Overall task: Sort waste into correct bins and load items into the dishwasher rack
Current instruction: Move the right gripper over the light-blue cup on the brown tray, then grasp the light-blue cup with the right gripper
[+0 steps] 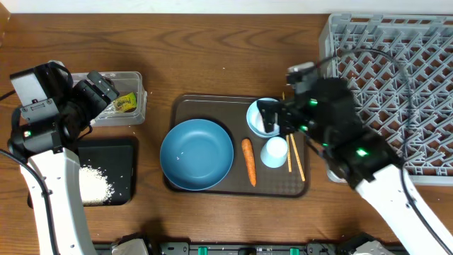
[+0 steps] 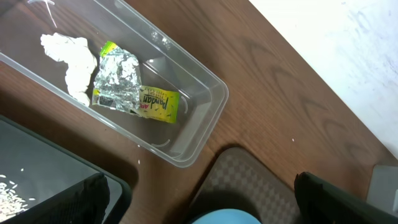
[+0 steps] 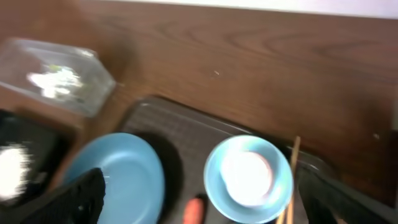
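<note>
I've got the L gripper (image 1: 106,91) spread wide, nothing in it. The clear tub (image 1: 139,106) is just ahead of its fingers, w/ wrapper (image 2: 117,79) and yellow-green packet (image 2: 159,104) inside. Black tray (image 1: 117,159) w/ rice (image 1: 92,185) sits back beside the arm. R gripper (image 1: 269,117) also spread, empty, over the small light-blue bowl (image 3: 249,177) on the brown tray (image 1: 205,108). Near it: carrot (image 1: 248,161), cup (image 1: 274,152), chopsticks (image 1: 295,164). Big blue bowl (image 1: 197,154) is farther out, rack (image 1: 425,42) behind the arm.

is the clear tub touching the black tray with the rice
Apart. The left wrist view shows a strip of bare wooden table running between the clear tub and the black tray.
</note>
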Robot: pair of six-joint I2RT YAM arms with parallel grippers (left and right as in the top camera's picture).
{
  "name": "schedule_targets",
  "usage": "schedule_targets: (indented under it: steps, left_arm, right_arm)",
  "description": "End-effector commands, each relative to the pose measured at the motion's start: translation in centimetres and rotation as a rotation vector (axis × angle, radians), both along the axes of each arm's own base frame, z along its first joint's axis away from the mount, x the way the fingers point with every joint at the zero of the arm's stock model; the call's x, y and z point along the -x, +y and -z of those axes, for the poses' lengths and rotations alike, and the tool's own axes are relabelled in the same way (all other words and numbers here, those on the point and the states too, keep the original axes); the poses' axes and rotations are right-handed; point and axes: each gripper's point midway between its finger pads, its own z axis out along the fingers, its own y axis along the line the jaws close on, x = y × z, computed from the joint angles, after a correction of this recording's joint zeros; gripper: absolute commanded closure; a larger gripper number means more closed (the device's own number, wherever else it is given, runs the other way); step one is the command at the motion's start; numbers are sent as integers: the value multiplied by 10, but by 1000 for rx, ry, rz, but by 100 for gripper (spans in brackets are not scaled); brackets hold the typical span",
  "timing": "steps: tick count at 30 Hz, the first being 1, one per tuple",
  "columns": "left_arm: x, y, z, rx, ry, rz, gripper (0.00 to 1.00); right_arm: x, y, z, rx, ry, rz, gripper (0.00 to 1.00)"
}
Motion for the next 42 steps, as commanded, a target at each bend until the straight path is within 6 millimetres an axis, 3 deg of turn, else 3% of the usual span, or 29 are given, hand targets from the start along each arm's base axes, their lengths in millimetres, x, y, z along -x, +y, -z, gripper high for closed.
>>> schedule_targets:
  steps: [1, 5, 8, 11, 18, 24, 27, 29, 34, 42]
  left_arm:
    - [0, 0, 3, 3, 5, 7, 2]
    - [0, 0, 3, 3, 5, 7, 2]
    - [0, 0, 3, 3, 5, 7, 2]
    - [0, 0, 3, 3, 5, 7, 2]
    - [0, 0, 3, 3, 5, 7, 2]
    - [0, 0, 3, 3, 5, 7, 2]
    - [0, 0, 3, 3, 5, 7, 2]
    - [0, 0, 3, 3, 5, 7, 2]
    - [0, 0, 3, 3, 5, 7, 2]
    - [0, 0, 3, 3, 5, 7, 2]
  right_arm:
    - [-15, -11, 13, 92, 6, 134, 2]
    - [-10, -12, 46, 94, 143, 191, 8]
    - [3, -18, 68, 134, 247, 214, 6]
    - [18, -21, 80, 163, 322, 195, 1]
    - [44, -15, 101, 201, 451, 129, 1]
    - [56, -7, 140, 294, 560, 98, 1]
    - [58, -2, 156, 336, 584, 87, 5]
    - [55, -4, 162, 363, 582, 112, 1]
    - [50, -24, 164, 427, 563, 208, 1]
    - [60, -18, 178, 434, 625, 173, 2]
